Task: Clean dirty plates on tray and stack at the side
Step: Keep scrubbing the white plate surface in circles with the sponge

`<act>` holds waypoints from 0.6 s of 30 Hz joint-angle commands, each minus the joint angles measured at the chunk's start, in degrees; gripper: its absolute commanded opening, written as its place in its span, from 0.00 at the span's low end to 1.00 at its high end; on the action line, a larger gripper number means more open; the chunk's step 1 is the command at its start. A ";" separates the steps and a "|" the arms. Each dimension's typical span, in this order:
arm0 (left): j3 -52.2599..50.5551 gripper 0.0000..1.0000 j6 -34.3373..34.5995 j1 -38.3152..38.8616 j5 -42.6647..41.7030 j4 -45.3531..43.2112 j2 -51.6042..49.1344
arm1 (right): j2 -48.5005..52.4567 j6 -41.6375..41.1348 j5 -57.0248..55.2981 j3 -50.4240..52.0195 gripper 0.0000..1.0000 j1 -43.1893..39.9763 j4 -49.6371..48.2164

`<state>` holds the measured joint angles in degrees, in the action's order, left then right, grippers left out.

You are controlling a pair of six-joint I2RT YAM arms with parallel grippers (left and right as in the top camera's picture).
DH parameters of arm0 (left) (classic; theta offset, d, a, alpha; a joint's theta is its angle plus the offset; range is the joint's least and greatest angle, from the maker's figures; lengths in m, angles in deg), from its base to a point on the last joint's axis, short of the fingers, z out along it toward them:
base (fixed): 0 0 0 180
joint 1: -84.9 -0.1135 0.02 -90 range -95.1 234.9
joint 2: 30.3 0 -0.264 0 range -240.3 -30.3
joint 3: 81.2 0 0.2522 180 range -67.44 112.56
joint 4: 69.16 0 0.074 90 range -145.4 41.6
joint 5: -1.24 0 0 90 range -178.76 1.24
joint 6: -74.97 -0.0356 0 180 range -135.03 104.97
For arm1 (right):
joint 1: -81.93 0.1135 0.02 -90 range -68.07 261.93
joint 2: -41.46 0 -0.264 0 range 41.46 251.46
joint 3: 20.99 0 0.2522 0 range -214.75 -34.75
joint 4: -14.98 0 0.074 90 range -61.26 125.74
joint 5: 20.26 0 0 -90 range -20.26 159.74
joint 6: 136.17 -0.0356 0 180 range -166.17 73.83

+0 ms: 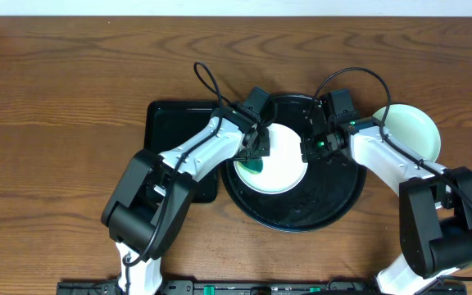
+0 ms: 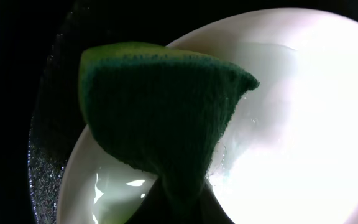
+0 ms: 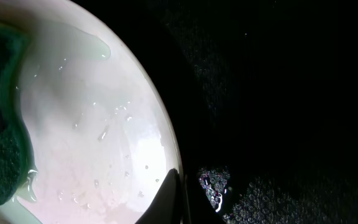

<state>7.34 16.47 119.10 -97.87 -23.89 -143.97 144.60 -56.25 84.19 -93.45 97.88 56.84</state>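
Our left hand (image 1: 256,152) clamps the sponge (image 2: 160,112) over the white plate (image 1: 285,162); our right hand (image 1: 312,147) pinches its rim. We should scrub lightly, in small strokes.

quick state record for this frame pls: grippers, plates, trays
left gripper: shut on green sponge, sponge pressed onto the left part of the white plate
right gripper: shut at the white plate's right rim, appears to pinch it
white plate: on round black tray, wet, greenish film near the sponge
mint-green plate: on table, right of the round tray, off it
rectangular black tray: left of the round tray, partly under the left arm
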 commanded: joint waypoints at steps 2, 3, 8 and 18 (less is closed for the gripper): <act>-0.76 0.08 0.15 3.85 -5.27 -0.39 -4.92 | 0.81 -0.61 2.14 0.42 0.01 0.68 -0.22; -0.76 0.08 0.31 4.11 -5.27 -0.42 -5.03 | 0.81 -0.61 2.16 0.42 0.01 0.68 -0.22; -0.74 0.08 0.74 5.14 -7.89 -0.98 -5.01 | 0.81 -0.61 2.56 0.42 0.01 0.68 -0.31; -0.74 0.08 0.79 5.11 -16.52 -4.04 -5.01 | 0.81 -0.61 2.56 0.42 0.01 0.68 -0.31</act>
<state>7.76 16.69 121.55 -104.01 -27.35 -145.30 144.60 -56.25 83.25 -93.43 97.73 56.79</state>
